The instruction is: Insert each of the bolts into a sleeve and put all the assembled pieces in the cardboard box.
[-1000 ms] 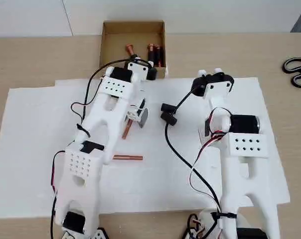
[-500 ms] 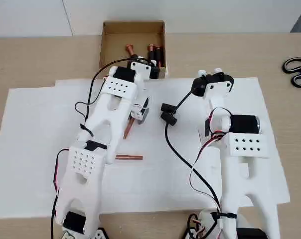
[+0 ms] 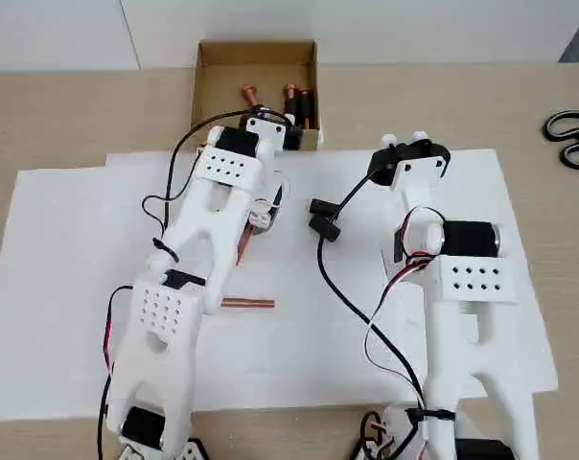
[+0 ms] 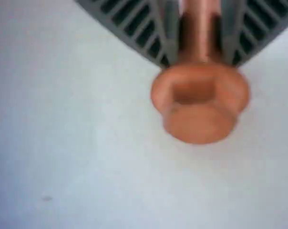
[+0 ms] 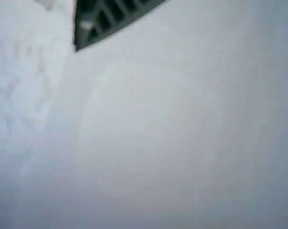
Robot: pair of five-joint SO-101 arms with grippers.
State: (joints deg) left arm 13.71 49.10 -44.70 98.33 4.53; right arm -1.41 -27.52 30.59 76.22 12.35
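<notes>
Bolt (image 4: 200,102) tight in left gripper (image 4: 200,43), second bolt (image 3: 246,303) loose on paper (image 3: 69,287); two altogether.

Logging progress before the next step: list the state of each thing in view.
Left gripper: shut on a bolt.
Held bolt: clamped by its shank, bare.
Loose bolt: lying flat on the paper, bare.
Sleeves: two, unfilled, on the paper.
Box: open, three assembled pieces inside.
</notes>
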